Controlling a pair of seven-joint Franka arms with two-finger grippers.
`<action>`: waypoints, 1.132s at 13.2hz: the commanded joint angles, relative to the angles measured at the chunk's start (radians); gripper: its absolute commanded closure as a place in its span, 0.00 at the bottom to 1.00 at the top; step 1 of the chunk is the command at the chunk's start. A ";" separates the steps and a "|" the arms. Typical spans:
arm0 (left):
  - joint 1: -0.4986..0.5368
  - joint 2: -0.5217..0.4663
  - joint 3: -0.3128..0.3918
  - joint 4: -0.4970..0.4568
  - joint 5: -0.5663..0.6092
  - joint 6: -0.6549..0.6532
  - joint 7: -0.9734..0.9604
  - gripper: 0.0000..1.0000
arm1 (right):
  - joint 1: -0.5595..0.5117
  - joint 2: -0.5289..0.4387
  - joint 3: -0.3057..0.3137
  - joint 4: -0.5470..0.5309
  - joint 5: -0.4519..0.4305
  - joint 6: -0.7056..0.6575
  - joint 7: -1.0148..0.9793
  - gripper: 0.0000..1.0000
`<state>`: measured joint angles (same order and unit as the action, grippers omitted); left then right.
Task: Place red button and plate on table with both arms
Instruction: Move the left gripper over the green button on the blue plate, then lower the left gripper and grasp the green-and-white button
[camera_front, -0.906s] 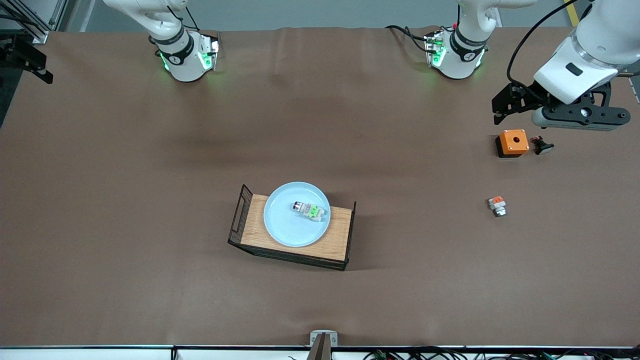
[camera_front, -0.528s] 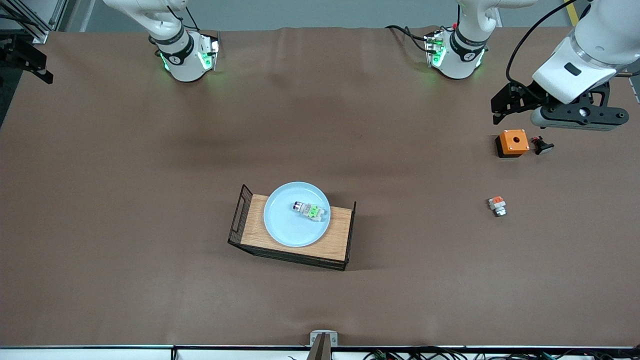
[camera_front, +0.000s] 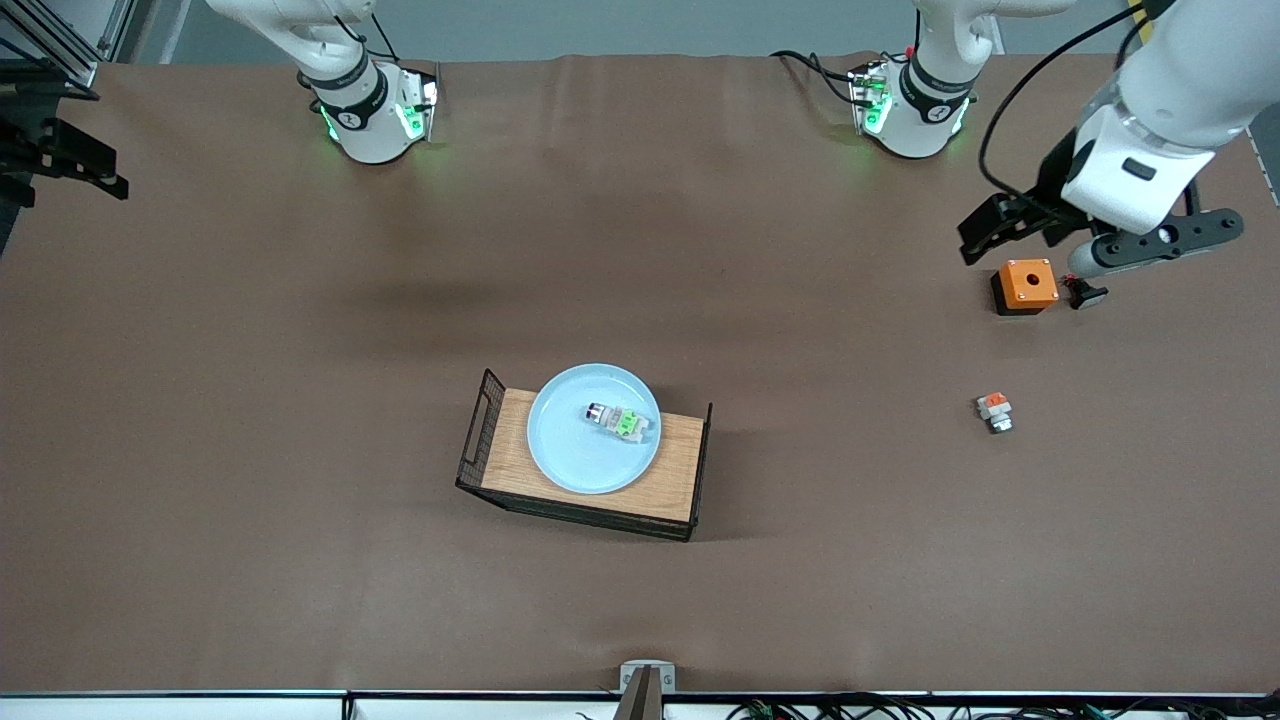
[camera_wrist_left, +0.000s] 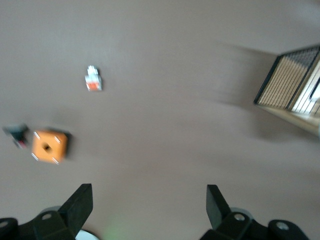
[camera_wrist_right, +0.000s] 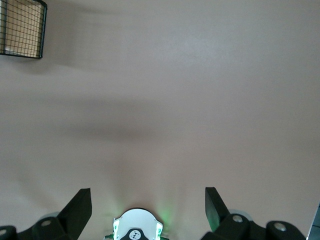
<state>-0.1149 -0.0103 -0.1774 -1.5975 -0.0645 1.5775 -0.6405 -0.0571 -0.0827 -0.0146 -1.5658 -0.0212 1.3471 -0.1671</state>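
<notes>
1. The red button (camera_front: 619, 420) is lying on its side inside the plate (camera_front: 570, 455), toward the plate's 2 o'clock rim as the front camera sees it.
2. Its long axis is running from about 10 o'clock to 4 o'clock in the front view: the dark red cap is pointing toward 10 o'clock, and the green block is sitting at the 4 o'clock end.
3. The plate is resting on the wooden tray (camera_front: 672, 480), which is standing on the table (camera_front: 250, 420) near its middle.
4. The left gripper (camera_wrist_left: 149, 202) is hanging in the air with its fingers spread wide and holding nothing, over the table near the orange box (camera_front: 1024, 285) at the left arm's end.
5. A small black piece (camera_front: 1085, 292) is lying just beside that box, and a switch piece with an orange block (camera_front: 994, 411) is lying nearer to the front camera than the box.
6. The right gripper (camera_wrist_right: 148, 202) is hanging over bare table near the right arm's base, its fingers also spread and holding nothing.
</notes>
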 joint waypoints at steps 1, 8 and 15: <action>-0.055 0.087 -0.029 0.078 -0.028 0.002 -0.409 0.00 | -0.001 0.029 -0.002 0.023 -0.011 -0.006 -0.002 0.00; -0.242 0.404 -0.024 0.327 -0.028 0.166 -1.031 0.00 | 0.005 0.032 -0.002 0.021 -0.005 -0.009 0.014 0.00; -0.344 0.613 -0.007 0.456 -0.035 0.295 -1.211 0.00 | 0.008 0.081 -0.001 0.018 0.090 -0.009 0.018 0.00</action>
<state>-0.4339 0.5603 -0.2006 -1.2059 -0.0846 1.8557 -1.8340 -0.0415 -0.0282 -0.0120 -1.5649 0.0200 1.3477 -0.1635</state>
